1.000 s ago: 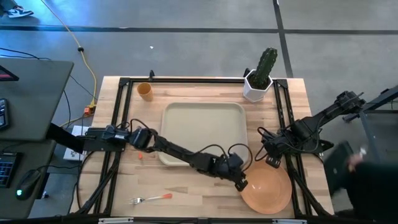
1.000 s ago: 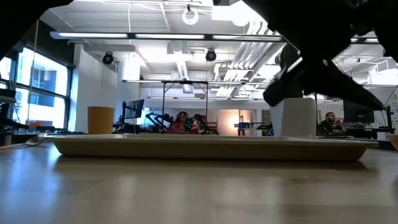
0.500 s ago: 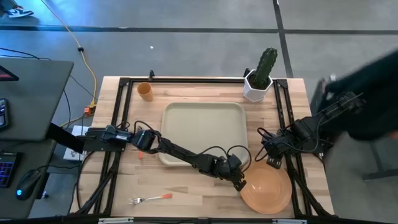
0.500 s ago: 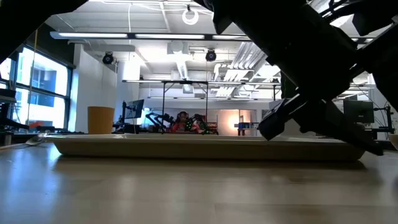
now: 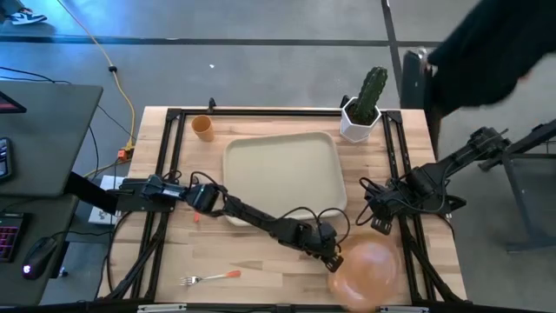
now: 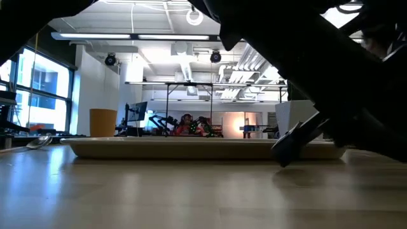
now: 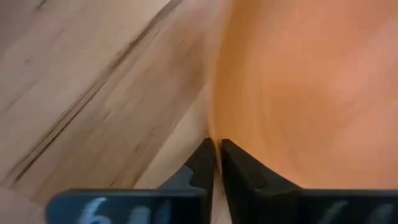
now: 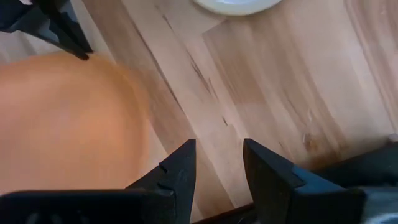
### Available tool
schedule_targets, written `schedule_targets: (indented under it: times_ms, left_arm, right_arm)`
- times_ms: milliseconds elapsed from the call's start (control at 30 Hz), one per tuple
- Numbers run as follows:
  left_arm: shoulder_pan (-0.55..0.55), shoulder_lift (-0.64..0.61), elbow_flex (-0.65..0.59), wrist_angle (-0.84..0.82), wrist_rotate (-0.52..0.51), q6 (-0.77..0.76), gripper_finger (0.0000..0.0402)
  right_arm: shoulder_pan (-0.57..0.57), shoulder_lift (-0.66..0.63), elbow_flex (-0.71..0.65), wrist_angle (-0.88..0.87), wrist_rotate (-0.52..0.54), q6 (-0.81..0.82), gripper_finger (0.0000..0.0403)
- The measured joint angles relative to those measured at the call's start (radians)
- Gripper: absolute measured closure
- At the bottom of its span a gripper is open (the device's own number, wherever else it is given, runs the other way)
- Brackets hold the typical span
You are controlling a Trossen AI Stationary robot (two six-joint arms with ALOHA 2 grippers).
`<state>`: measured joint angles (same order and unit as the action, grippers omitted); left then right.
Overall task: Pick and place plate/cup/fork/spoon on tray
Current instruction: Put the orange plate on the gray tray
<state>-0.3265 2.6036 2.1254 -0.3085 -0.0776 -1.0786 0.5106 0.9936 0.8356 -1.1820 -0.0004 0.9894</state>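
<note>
Left gripper (image 5: pixel 331 262) clamped on plate (image 5: pixel 365 274) rim, near front table edge, right of tray (image 5: pixel 280 175); bare wood between tray rim and plate; right gripper (image 8: pixel 217 163) parted, holding nothing, beside plate; fork (image 5: pixel 209 277) front left; cup (image 5: pixel 202 128) rear left.

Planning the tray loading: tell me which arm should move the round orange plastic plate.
Left. The left gripper is already shut on the round orange plastic plate's rim, while the right gripper waits open beside it, holding nothing.
</note>
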Motion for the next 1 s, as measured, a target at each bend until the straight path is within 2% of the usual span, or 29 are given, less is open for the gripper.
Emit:
schedule_targets:
  times_ms: [300, 500, 600, 733, 1000]
  left_arm:
    - [0.000, 0.001, 0.028, -0.049, 0.012, 0.005, 0.0398]
    - [0.006, -0.004, 0.033, -0.055, -0.055, -0.006, 0.0400]
    - [0.019, -0.004, 0.032, -0.059, -0.100, -0.010, 0.0400]
    - [0.036, -0.004, 0.032, -0.063, -0.146, -0.012, 0.0400]
    - [0.072, -0.024, 0.031, -0.043, -0.103, 0.045, 0.0400]
  right_arm:
    - [0.001, 0.000, 0.000, 0.000, 0.032, -0.001, 0.0279]
    - [0.001, 0.000, 0.000, -0.010, 0.099, 0.001, 0.0279]
    - [0.007, 0.000, 0.000, -0.010, 0.084, 0.036, 0.0279]
    - [0.076, 0.000, 0.000, 0.005, 0.064, 0.093, 0.0279]
    - [0.251, 0.000, 0.000, 0.004, 0.172, 0.283, 0.0279]
